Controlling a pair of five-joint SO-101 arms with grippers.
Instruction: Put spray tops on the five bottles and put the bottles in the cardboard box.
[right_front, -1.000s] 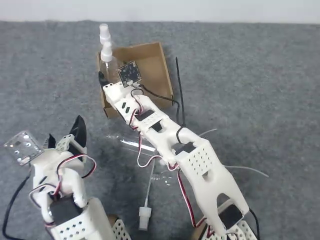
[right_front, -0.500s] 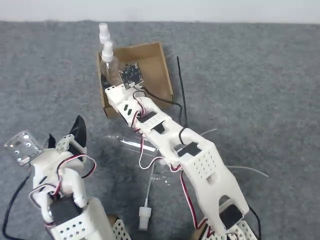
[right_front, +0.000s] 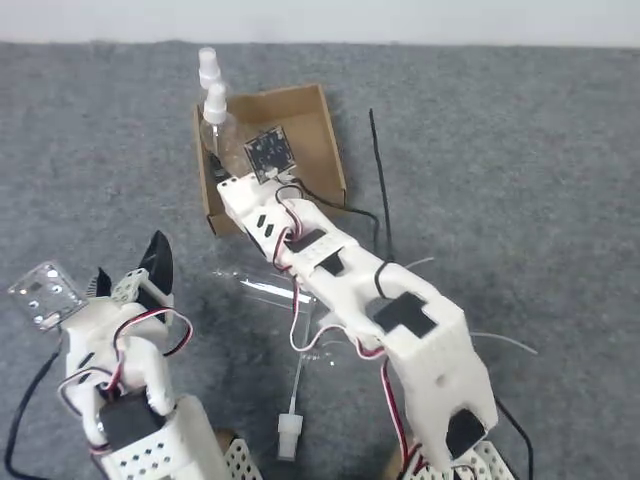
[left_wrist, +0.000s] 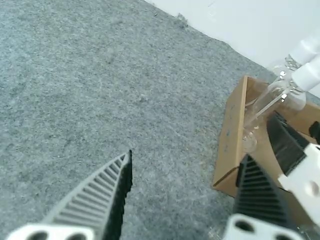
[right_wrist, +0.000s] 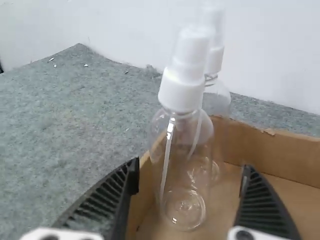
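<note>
The cardboard box (right_front: 310, 140) lies open on the grey carpet. Two clear bottles with white spray tops stand upright at its far left corner, one (right_front: 214, 115) in front of the other (right_front: 208, 64). My right gripper (right_front: 215, 168) is open over that corner, and its jaws flank the nearer bottle (right_wrist: 184, 165) without touching it. The second bottle (right_wrist: 215, 75) stands right behind. Low at the near left, my left gripper (right_front: 130, 272) is open and empty (left_wrist: 187, 160). A loose spray top (right_front: 289, 436) with its tube lies near the right arm's base.
A clear bottle without a top (right_front: 245, 282) lies on the carpet beside the right arm, and another glassy shape (right_front: 330, 352) lies partly under it. A black cable (right_front: 380, 180) runs right of the box. From the left wrist, the box wall (left_wrist: 232, 135) and the bottles (left_wrist: 272, 95) show.
My right arm has swung slightly to the right and drawn back a little; its black cable has shifted right. Both bottles in the box and the left arm have kept still.
</note>
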